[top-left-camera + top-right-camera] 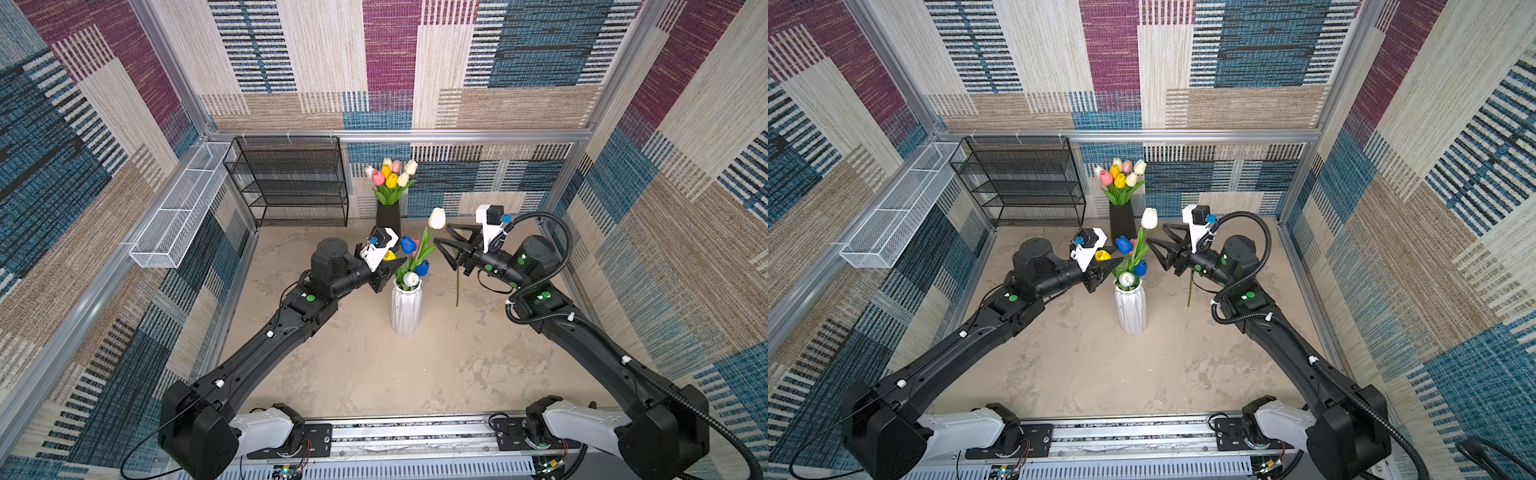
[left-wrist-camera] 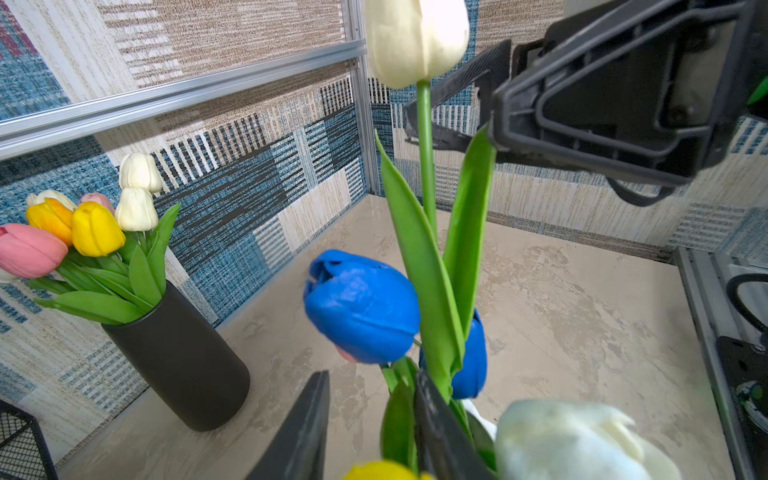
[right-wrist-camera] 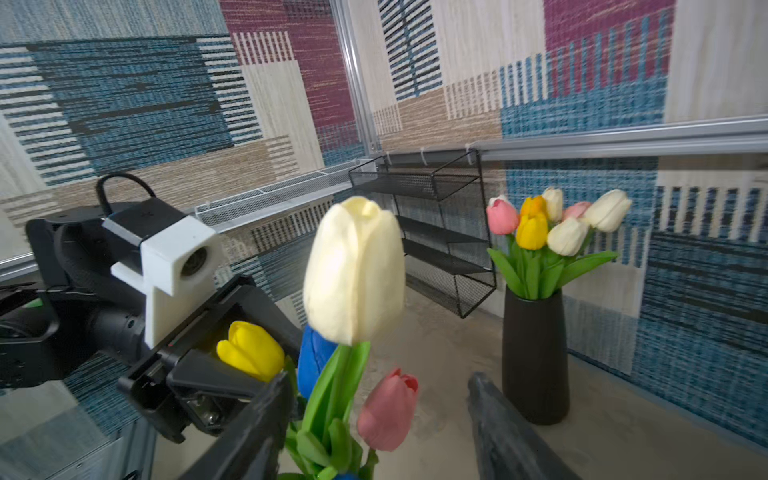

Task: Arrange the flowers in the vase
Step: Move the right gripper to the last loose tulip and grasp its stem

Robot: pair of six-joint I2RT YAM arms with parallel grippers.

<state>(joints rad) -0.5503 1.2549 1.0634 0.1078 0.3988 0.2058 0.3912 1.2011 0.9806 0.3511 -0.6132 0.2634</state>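
Right gripper stands spread wide and empty, the cream tulip standing between its fingers. Left gripper is partly apart among the leaves at the mouth of the white vase; whether it pinches a stem I cannot tell. That vase stands in the middle of the counter, holding the flowers: cream, blue, yellow, pink and white heads. A thin green stem shows below the right gripper. Farther back, a black vase holds another bunch beside a black wire shelf.

Cream, blue, pink and yellow tulips stand upright in the white vase.
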